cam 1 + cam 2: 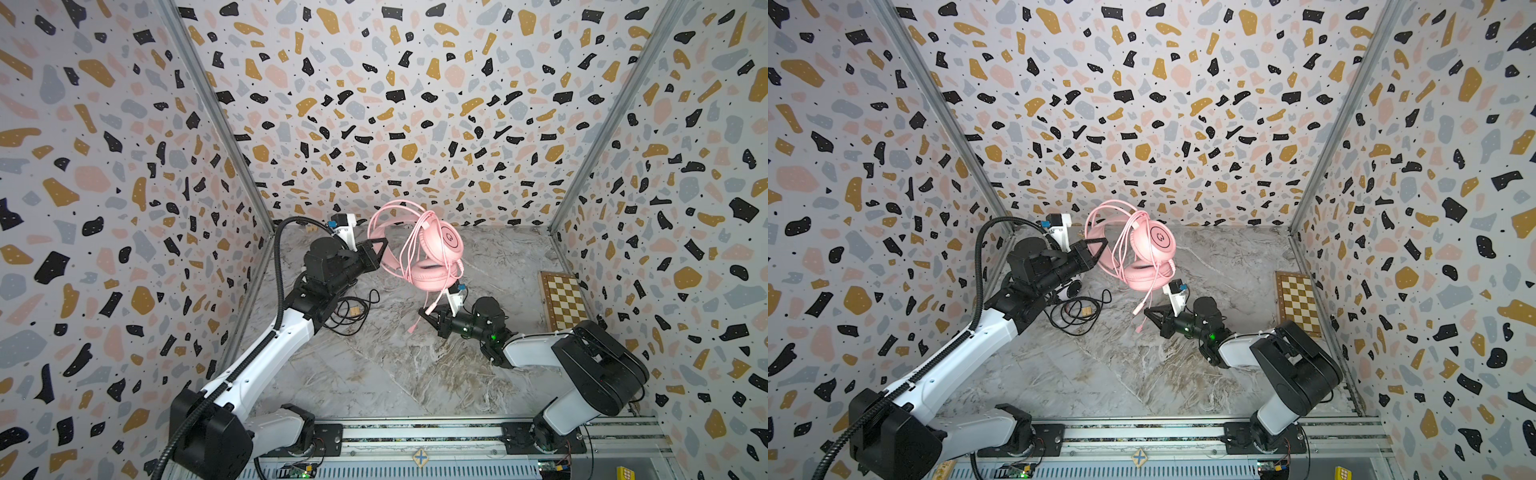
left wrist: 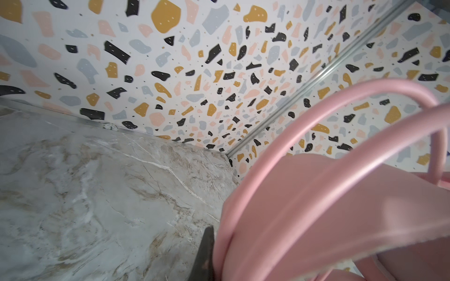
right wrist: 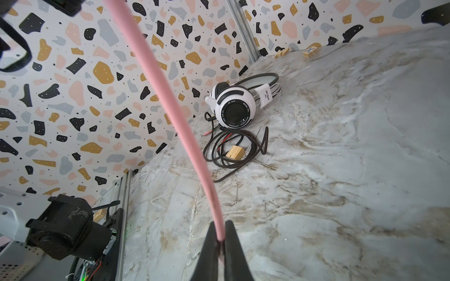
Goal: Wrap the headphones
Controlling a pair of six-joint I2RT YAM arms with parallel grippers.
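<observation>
While the left gripper (image 1: 381, 244) stays out of the winding and simply clamps the headband of the pink headset (image 1: 440, 249), holding it aloft above the table (image 1: 415, 374) toward 12 o'clock, the right gripper (image 3: 220, 234) pinches the pink cable (image 3: 170, 97) near its free end at about 5 o'clock of the cups. Several pink loops already hang around the headband and earcups, so by the look of it only the plug-end tail remains to be wound. The white headset (image 3: 233, 107) lies on the table at 9 o'clock, its black cable (image 3: 233, 150) sprawled loose, not yet wrapped. Counted: two headsets, two cables, two grippers, one chessboard (image 1: 561, 299) at 3 o'clock, and at least three wooden blocks (image 3: 235, 153), one inside the black coil.
</observation>
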